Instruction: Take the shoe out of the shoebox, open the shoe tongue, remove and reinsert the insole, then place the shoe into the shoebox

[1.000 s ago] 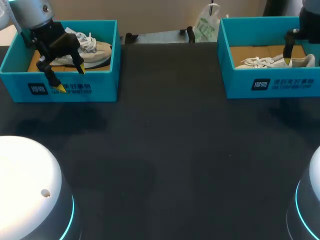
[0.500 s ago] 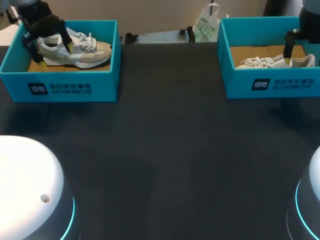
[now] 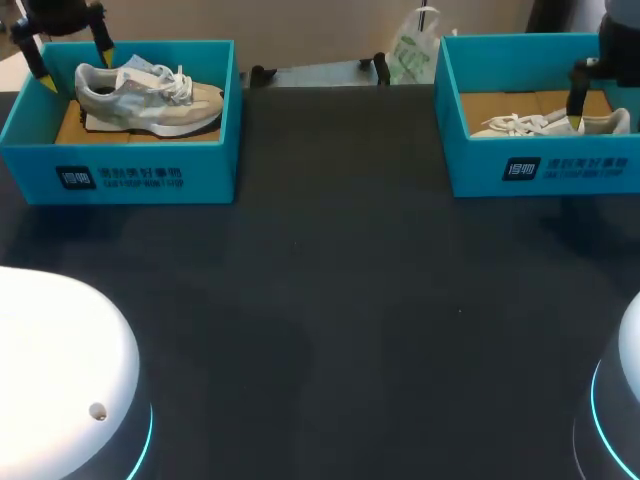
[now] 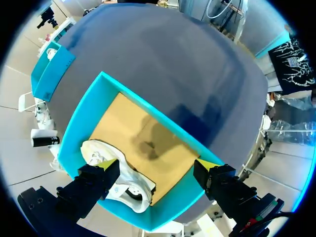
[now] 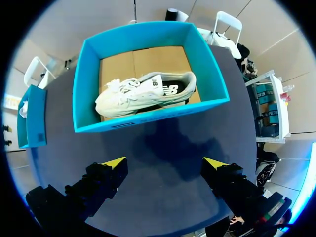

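Note:
In the head view a grey and beige shoe (image 3: 150, 100) lies in the blue shoebox (image 3: 130, 175) at the far left. My left gripper (image 3: 72, 62) hangs open above that box's back left corner. Its wrist view shows the cardboard floor (image 4: 123, 118) and part of the white shoe (image 4: 126, 180) by one finger of the open left gripper (image 4: 158, 168). A white shoe (image 3: 550, 123) lies in the second blue box (image 3: 540, 170) at the far right. My right gripper (image 3: 578, 110) stands over it; only one finger shows there. From the wrist, the right gripper (image 5: 164, 163) is open, with box (image 5: 148, 117) and shoe (image 5: 145, 91) ahead.
A white plastic bag (image 3: 412, 50) and two black clamps (image 3: 265, 72) sit at the table's far edge between the boxes. The arms' white bases (image 3: 60, 380) fill the front corners. Dark tabletop (image 3: 330, 300) stretches between the boxes and the bases.
My left gripper has risen and pulled back from over the left box's front wall to above its back left corner, uncovering the shoe. The right arm has not moved.

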Controlling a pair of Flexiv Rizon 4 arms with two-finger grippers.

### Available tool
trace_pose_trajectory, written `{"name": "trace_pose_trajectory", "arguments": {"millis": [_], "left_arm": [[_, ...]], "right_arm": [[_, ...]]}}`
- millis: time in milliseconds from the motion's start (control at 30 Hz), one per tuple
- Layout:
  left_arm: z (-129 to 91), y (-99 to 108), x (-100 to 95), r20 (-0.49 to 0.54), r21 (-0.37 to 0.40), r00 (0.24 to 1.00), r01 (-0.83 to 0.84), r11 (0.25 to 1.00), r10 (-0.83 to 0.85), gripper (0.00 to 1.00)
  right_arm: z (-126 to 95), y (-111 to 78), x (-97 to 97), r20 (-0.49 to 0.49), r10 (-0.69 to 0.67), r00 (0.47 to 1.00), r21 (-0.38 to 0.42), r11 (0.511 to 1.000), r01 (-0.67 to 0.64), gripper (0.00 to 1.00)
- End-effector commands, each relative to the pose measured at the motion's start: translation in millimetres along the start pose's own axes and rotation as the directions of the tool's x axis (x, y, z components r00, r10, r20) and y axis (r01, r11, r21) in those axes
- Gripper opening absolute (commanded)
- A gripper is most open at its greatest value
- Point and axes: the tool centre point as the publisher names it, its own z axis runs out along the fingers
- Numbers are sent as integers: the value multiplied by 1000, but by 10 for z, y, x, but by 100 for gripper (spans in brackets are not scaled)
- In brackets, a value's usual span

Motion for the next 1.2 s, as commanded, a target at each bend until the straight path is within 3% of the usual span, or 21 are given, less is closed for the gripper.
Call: {"name": "trace_pose_trajectory", "arguments": {"millis": [33, 400, 467, 533, 800, 1200], "left_arm": [[-10, 57, -46, -32, 11, 999, -1, 1000, 2, 100], [-10, 57, -46, -32, 11, 999, -1, 1000, 2, 100], [0, 62, -76, -6, -41, 1000, -30, 999, 30, 100], [8, 95, -108, -12, -42, 998, -55, 998, 54, 100], [-51, 426, -141, -3, -112, 993, -118, 987, 118, 100], [-120, 920, -178, 4, -148, 980, -196, 970, 198, 100]], "right_arm": [[1, -12, -3, -1, 1, 1000, -2, 1000, -1, 100], [1, -12, -3, -1, 1, 1000, -2, 1000, -1, 100], [1, -12, -3, -1, 1, 1000, -2, 1000, -1, 100], [1, -12, -3, -1, 1, 1000, -2, 1000, -1, 100], [1, -12, -3, -1, 1, 1000, -2, 1000, -1, 100], [1, -12, -3, -1, 1, 1000, -2, 1000, -1, 100]]}}
